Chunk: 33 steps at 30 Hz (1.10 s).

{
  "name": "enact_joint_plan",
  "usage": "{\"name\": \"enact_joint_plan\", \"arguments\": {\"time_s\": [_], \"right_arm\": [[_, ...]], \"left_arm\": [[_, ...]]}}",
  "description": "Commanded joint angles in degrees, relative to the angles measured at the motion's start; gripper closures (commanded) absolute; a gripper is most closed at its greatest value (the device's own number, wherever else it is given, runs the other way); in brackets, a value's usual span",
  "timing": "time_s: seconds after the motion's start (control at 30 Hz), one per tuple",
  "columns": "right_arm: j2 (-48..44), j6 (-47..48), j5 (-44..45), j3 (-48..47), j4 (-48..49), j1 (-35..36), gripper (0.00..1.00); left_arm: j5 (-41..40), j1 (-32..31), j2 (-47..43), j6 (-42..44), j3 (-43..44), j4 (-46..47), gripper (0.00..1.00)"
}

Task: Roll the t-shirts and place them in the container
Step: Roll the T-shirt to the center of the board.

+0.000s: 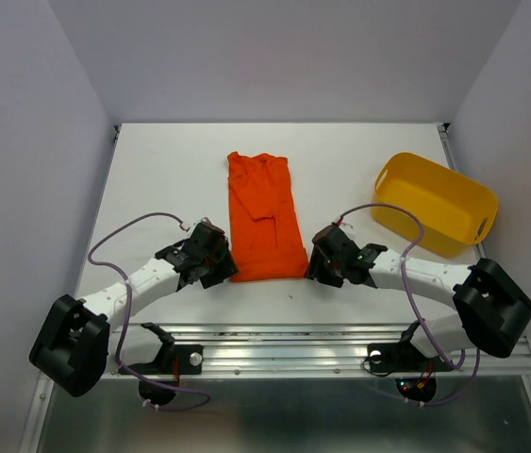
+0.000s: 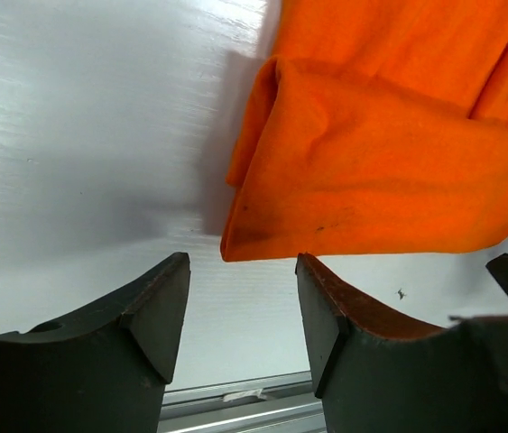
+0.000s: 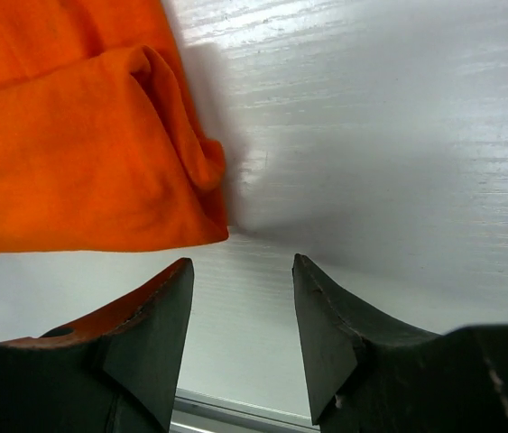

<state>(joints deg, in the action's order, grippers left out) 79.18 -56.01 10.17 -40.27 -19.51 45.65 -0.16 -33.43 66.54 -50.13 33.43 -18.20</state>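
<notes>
The folded orange-red t-shirt (image 1: 265, 217) is flanked at its near corners by the left gripper (image 2: 243, 271) and right gripper (image 3: 243, 271), both parted, nothing gripped.

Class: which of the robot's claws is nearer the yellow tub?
Right. The right claw sits at the near right corner of the t-shirt, toward the yellow tub; the left claw is across the shirt, at its near left corner.

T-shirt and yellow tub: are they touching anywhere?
Apart. The top external view shows a strip of white table between the t-shirt and the yellow tub, with no fabric reaching the tub's rim.
</notes>
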Motion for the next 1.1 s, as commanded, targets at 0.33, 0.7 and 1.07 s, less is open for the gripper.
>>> {"name": "enact_joint_plan", "arguments": {"time_s": [0.33,0.7,1.07], "right_arm": [[-2.0,-4.6,-6.6,6.8,14.2,-4.2,0.53],[2.5,-4.8,-9.1,6.0,17.3,-4.2,0.65],[-0.3,-4.2,-7.4,3.9,15.5,-4.2,0.99]], "left_arm": [[1.4,-0.4,0.0,-7.5,-5.9,6.7,0.55],[1.0,-0.3,1.3,-8.1,-6.8,8.5,0.76],[-2.3,-0.3,-1.1,-7.5,-2.2,4.5,1.00]]}}
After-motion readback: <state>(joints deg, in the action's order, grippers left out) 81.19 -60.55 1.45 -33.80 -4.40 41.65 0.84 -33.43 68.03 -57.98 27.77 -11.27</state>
